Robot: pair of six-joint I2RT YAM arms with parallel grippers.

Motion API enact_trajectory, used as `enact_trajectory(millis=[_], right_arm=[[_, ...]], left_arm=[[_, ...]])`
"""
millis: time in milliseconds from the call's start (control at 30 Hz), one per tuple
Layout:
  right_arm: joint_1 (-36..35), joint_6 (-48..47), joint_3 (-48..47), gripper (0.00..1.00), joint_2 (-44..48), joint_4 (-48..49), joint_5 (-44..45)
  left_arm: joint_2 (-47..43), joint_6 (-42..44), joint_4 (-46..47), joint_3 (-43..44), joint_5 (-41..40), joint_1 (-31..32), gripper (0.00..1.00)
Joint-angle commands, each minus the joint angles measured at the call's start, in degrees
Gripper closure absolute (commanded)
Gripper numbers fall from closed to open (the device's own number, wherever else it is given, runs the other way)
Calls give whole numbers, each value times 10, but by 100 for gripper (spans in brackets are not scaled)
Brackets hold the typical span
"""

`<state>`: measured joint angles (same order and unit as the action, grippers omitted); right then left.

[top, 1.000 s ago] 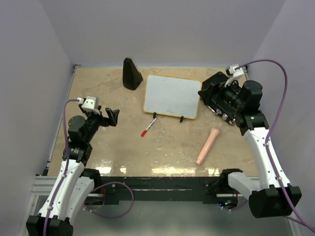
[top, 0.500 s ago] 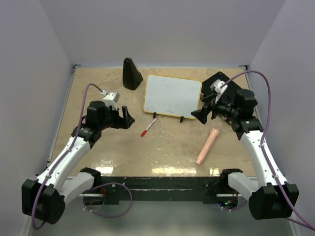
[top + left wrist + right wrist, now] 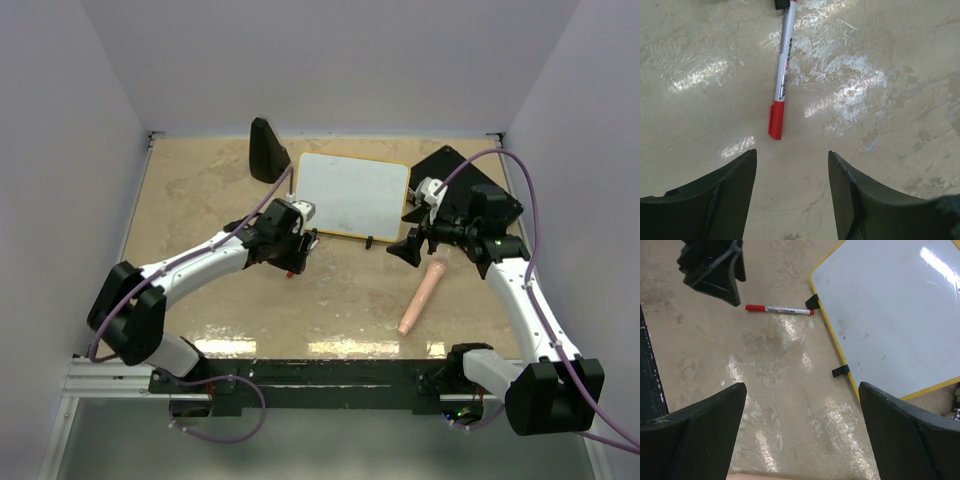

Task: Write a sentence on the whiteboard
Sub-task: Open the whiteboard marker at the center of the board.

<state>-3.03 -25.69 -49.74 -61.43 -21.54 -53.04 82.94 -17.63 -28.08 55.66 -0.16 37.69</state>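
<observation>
Hovering over the red-capped marker with left fingers apart. Hanging near the whiteboard with right fingers spread wide.

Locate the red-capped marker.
Left wrist view: the marker lies just ahead of the left gripper, jaws open, its far end by a foot of the whiteboard.

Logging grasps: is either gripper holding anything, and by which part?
Nothing is held. The left gripper hangs open just short of the marker; the right gripper is open too.
</observation>
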Motion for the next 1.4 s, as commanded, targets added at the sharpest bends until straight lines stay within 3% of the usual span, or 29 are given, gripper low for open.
enact_trajectory(millis=[0, 433, 767, 933, 1100, 1367], right_arm=[[1, -52, -14, 3, 10, -19, -56], [1, -66, -2, 5, 21, -17, -72], [1, -69, -1, 4, 18, -20, -80], [1, -74, -2, 4, 17, -25, -86], [1, -92, -6, 3, 16, -45, -107], [1, -105, -5, 3, 9, -60, -124]], left_arm=[[62, 29, -40, 84, -47, 19, 41], [252, 95, -85, 211, -23, 19, 60], [311, 114, -105, 263, -30, 19, 68], [319, 116, -106, 260, -26, 18, 78], [305, 123, -101, 230, -5, 19, 99], [194, 124, -59, 147, 30, 19, 100]])
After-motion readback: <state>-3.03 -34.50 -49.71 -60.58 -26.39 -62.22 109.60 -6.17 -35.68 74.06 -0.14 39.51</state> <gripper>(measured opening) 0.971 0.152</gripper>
